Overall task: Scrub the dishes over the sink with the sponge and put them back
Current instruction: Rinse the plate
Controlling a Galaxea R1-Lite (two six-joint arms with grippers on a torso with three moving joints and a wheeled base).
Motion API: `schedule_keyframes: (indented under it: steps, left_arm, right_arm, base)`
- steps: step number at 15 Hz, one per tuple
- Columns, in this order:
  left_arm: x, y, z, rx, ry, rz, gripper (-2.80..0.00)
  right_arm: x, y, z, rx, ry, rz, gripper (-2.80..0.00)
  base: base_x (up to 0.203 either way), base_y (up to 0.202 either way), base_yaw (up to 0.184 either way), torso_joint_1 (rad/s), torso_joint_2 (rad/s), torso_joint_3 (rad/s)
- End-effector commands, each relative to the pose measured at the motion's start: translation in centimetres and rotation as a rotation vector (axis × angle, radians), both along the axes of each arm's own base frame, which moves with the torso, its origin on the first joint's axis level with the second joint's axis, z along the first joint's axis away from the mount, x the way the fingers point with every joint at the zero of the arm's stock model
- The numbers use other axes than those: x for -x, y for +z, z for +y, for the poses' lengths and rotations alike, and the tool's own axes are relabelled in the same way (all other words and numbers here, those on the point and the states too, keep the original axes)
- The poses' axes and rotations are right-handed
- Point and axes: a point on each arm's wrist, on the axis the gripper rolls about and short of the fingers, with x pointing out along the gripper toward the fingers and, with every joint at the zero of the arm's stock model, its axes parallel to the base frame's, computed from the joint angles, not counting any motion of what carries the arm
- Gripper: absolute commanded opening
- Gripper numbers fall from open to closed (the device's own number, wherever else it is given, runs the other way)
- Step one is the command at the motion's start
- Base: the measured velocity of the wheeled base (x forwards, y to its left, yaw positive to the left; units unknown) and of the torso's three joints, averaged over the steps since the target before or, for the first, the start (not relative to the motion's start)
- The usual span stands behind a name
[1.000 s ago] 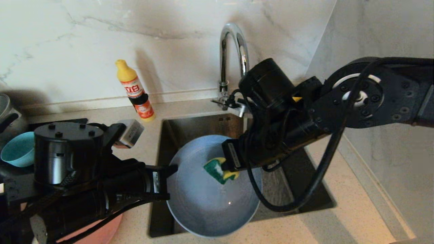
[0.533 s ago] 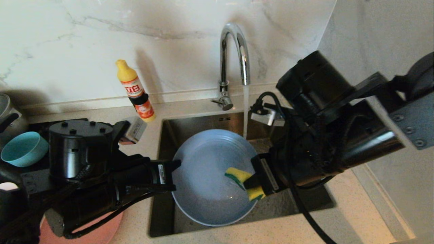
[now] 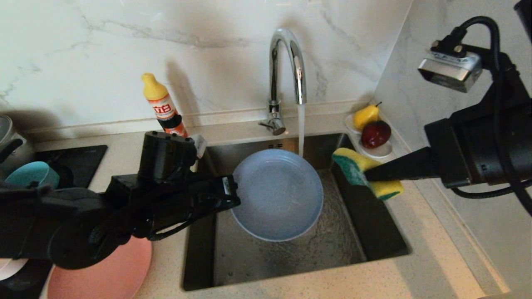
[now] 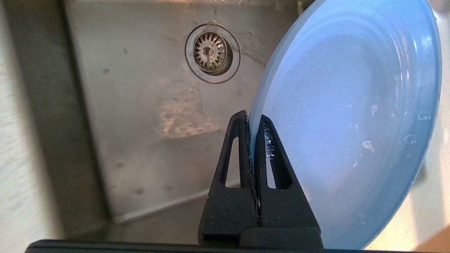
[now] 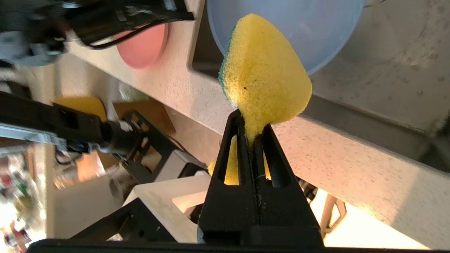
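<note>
Plate (image 3: 277, 195) tilted, face toward sponge (image 3: 365, 172).

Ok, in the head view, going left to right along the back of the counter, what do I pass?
Teal bowl → soap bottle → faucet → fruit dish holding a yellow pear and a red fruit.
</note>
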Motion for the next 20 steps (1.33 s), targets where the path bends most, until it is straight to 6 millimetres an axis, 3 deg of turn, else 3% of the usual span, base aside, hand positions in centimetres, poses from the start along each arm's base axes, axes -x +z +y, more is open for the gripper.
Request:
schedule_keyframes:
  steps: [1, 5, 9, 14, 20]
  left_arm:
    - [-2.7, -1.5, -1.6, 0.007, 0.015, 0.054, -2.80]
    - [-6.2, -3.1, -3.8, 0.000, 0.020, 0.082, -2.80]
    - [-8.5, -4.3, -5.3, -0.002, 0.015, 0.086, -2.80]
    - [-8.2, -5.6, -7.6, -0.014, -0.037, 0.100, -2.80]
    - [-7.4, -5.9, -7.8, -0.029, -0.042, 0.120, -2.80]
  right_arm:
    - [0.9, 0.3, -2.3, -0.029, -0.037, -0.001, -2.80]
    - [1.2, -0.8, -4.1, -0.024, -0.092, 0.028, -2.80]
    - [1.1, -2.2, -4.3, -0.030, -0.096, 0.022, -2.80]
    - [0.5, -2.7, -4.6, -0.027, -0.122, 0.028, -2.80]
    - [0.3, -2.8, -4.5, -0.028, -0.121, 0.031, -2.80]
  base:
    - [0.000, 0.000, 0.000, 0.000, 0.00, 0.000]
    - [0.000, 0.000, 0.000, 0.000, 0.00, 0.000]
    - [0.000, 0.000, 0.000, 0.000, 0.00, 0.000]
    - [0.000, 0.000, 0.000, 0.000, 0.00, 0.000]
    - [0.000, 0.000, 0.000, 0.000, 0.00, 0.000]
